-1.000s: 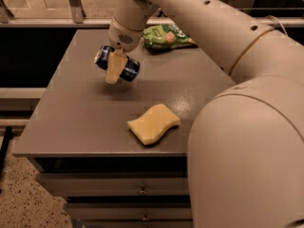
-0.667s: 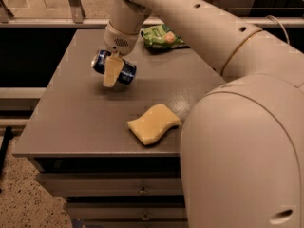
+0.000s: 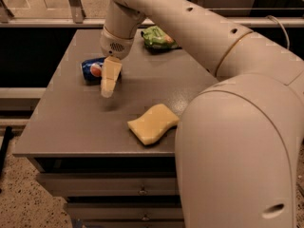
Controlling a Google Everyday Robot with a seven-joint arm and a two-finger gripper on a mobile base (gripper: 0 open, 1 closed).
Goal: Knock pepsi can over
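Observation:
The pepsi can (image 3: 93,69) is dark blue with a red-white-blue logo. It lies on its side on the grey table (image 3: 71,122), near the left edge. My gripper (image 3: 109,84) hangs from the white arm just right of the can, partly in front of it, with the cream fingers (image 3: 110,75) pointing down. Whether it touches the can is unclear.
A yellow sponge (image 3: 152,123) lies near the table's front edge. A green snack bag (image 3: 159,37) lies at the back. The arm's large white body (image 3: 237,141) fills the right side. Drawers (image 3: 142,190) sit under the tabletop.
The can has gone from held tilted in the gripper to lying on its side on the table. The gripper has shifted slightly to the left.

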